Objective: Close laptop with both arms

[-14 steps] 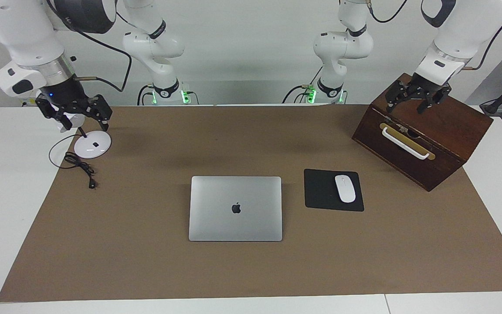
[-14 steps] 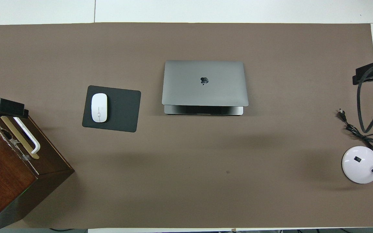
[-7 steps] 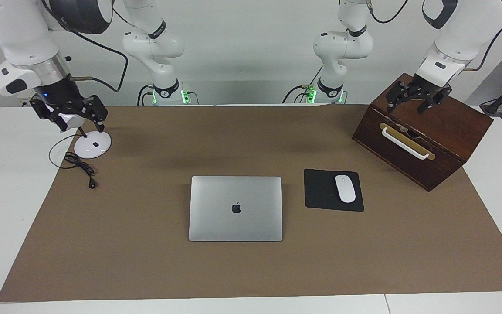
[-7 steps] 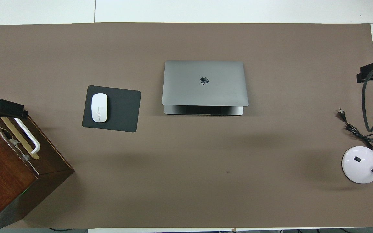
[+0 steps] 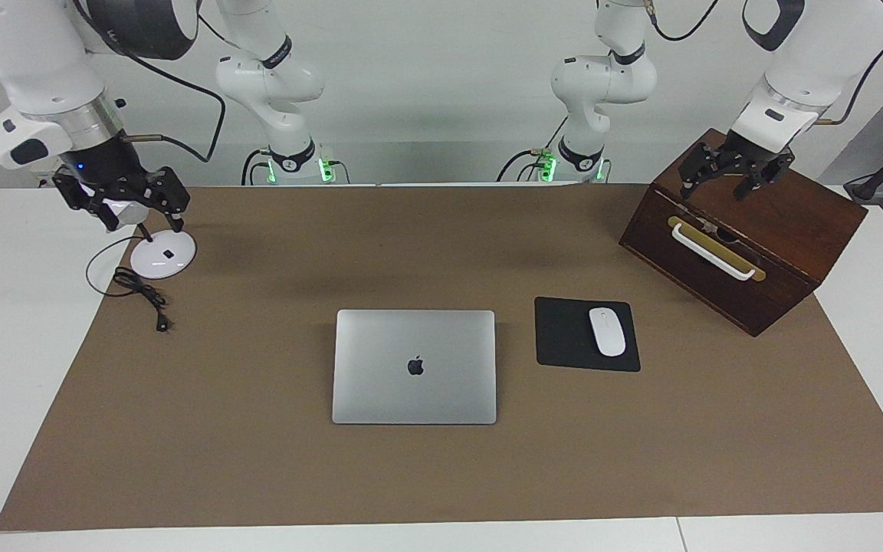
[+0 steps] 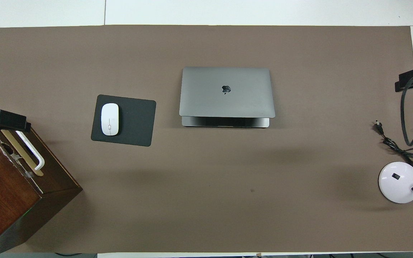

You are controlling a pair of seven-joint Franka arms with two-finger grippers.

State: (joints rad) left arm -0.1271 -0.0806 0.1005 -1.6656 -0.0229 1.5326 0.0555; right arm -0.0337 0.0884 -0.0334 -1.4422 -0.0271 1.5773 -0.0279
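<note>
Laptop (image 5: 414, 366) lid apparently almost down; left gripper (image 5: 723, 182) over box (image 5: 748, 238), right gripper (image 5: 139, 216) near lamp, fingers released, empty.

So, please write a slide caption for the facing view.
Laptop lid lowered; left gripper over wooden box, right gripper near lamp.

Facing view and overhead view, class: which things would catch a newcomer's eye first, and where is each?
The silver laptop lies mid-table, its lid lowered but not fully shut in the overhead view. Beside it, toward the left arm's end, a white mouse sits on a black mouse pad. The open left gripper hangs over a wooden box; the open right gripper is near a white lamp.
</note>
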